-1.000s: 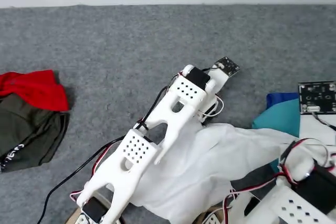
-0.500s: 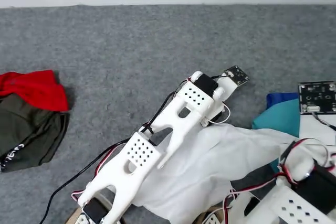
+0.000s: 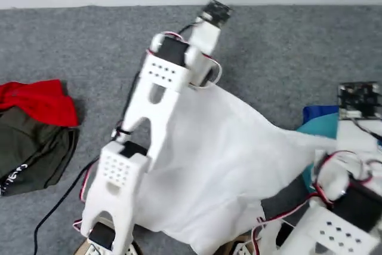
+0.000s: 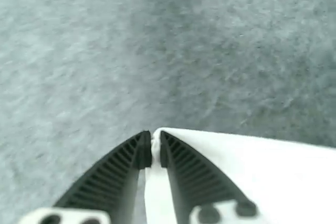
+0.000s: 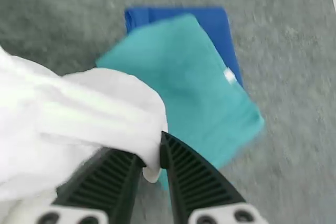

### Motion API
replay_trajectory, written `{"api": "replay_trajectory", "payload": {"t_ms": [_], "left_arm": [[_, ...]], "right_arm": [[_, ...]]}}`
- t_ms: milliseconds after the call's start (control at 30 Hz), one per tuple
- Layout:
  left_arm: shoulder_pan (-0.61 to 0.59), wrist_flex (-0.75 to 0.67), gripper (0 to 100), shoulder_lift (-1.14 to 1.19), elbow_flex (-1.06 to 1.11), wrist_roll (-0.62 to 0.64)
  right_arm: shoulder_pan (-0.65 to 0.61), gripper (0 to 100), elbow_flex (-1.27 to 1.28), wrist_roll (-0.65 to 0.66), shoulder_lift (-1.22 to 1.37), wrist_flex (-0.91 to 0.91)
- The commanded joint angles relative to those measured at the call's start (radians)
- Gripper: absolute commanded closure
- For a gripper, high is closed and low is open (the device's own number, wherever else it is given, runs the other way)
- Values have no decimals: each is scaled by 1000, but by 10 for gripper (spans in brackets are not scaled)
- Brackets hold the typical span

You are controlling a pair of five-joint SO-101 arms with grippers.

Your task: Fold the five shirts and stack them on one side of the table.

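A white shirt (image 3: 221, 159) hangs stretched between both arms over the grey table (image 3: 89, 46). My left gripper (image 4: 155, 140) is shut on one edge of this white shirt (image 4: 262, 177), lifted above the table's middle; in the high view the left gripper (image 3: 206, 79) sits at the cloth's raised peak. My right gripper (image 5: 152, 153) is shut on another bunched part of the white shirt (image 5: 79, 114), low at the right side. Just beyond it lie a folded teal shirt (image 5: 194, 77) on a blue shirt (image 5: 215, 24).
A red shirt (image 3: 39, 101) and a dark olive shirt (image 3: 30, 147) lie crumpled at the left edge. The teal shirt (image 3: 310, 132) and blue shirt (image 3: 313, 111) sit at the right edge. The right arm (image 3: 346, 207) fills the near right corner. Bare grey table stretches along the back.
The left arm has risen and swung away toward the back left, carrying its edge of the white shirt up. The cloth now spreads out wide and taut. The right arm barely moved.
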Motion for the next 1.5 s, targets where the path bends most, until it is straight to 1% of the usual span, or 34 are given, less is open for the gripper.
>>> {"api": "replay_trajectory", "payload": {"t_ms": [0, 133, 267, 367, 500, 600, 767, 867, 1000, 1167, 1300, 1400, 1467], "left_arm": [[-57, 17, 988, -206, 81, -9], [-130, 17, 988, -381, 163, -11], [-222, 17, 988, -532, 219, -12], [-287, 17, 988, -615, 257, -54], [-354, 14, 988, -671, 332, -81], [-407, 6, 988, -672, 360, -83], [-479, -72, 988, -671, 361, -83], [-486, -118, 988, -647, 372, -83], [-488, -172, 988, -560, 366, -84], [-488, -288, 988, -453, 364, -115], [-488, -358, 988, -407, 364, -117], [-489, -365, 988, -393, 364, -121], [-489, -364, 988, -399, 364, -158]], "right_arm": [[-165, 988, 60, -43, 1, -165], [-298, 988, 107, -43, 13, -354], [-358, 988, 80, -43, 124, -499], [-384, 988, -18, -44, 269, -562], [-435, 988, -245, -61, 498, -610], [-483, 988, -457, -86, 690, -613], [-550, 988, -832, -86, 1044, -595], [-564, 988, -1080, -86, 1254, -552], [-576, 988, -1435, -84, 1511, -479], [-587, 988, -1809, -83, 1788, -387], [-591, 988, -1969, -81, 1937, -335], [-591, 988, -2001, -81, 1982, -278], [-590, 988, -2001, -81, 1986, -240]]}}
